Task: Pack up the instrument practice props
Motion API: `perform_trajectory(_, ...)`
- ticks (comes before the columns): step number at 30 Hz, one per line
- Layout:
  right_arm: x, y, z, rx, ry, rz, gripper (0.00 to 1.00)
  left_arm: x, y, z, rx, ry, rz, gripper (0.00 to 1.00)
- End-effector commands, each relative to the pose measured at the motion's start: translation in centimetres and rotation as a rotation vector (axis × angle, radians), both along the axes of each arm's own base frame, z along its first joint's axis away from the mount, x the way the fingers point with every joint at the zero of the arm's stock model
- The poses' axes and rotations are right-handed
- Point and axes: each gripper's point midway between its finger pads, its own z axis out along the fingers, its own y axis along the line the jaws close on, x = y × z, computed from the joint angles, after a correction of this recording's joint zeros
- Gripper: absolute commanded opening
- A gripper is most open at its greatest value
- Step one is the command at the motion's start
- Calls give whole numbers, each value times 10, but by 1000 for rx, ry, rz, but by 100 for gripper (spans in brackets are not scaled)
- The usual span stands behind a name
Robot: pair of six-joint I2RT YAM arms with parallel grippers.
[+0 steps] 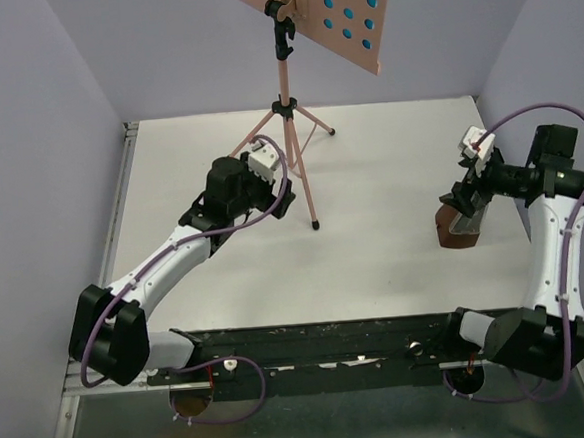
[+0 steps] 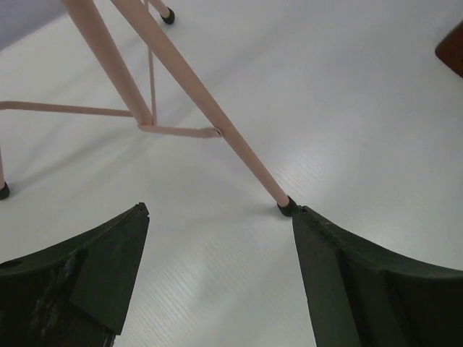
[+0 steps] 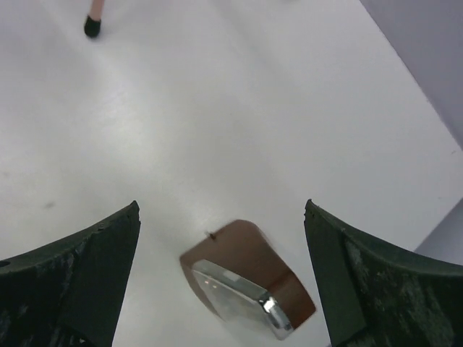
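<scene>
The salmon-pink tripod music stand (image 1: pixel 287 109) stands at the back centre, its hole-dotted desk (image 1: pixel 343 10) at the top edge. Blue shows through the desk holes. My left gripper (image 1: pixel 282 192) is open beside the stand's near leg; in the left wrist view that leg's black foot (image 2: pixel 286 207) sits just by my right finger (image 2: pixel 340 275). The brown pyramid metronome (image 1: pixel 460 225) stands on the table at the right. My right gripper (image 1: pixel 463 199) is open right above it; in the right wrist view the metronome (image 3: pixel 246 285) with its clear cover lies between the fingers, untouched.
The white table (image 1: pixel 379 173) is walled by a lavender back and sides. A metal rail (image 1: pixel 120 191) runs along the left edge. The stand's other two feet (image 1: pixel 331 132) rest near the back wall.
</scene>
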Motion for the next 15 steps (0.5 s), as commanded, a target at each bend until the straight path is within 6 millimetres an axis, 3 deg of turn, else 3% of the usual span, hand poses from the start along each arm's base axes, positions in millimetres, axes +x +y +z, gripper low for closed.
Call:
perform_trajectory(1, 8, 39, 18, 341, -15, -39, 100, 52, -4, 38, -119, -31, 193, 88)
perform_trajectory(7, 5, 82, 13, 421, 83, 93, 100, 102, -26, 39, -179, 49, 265, 81)
perform_trajectory(15, 28, 90, 24, 481, 118, 67, 95, 144, -40, 27, -209, 141, 362, 67)
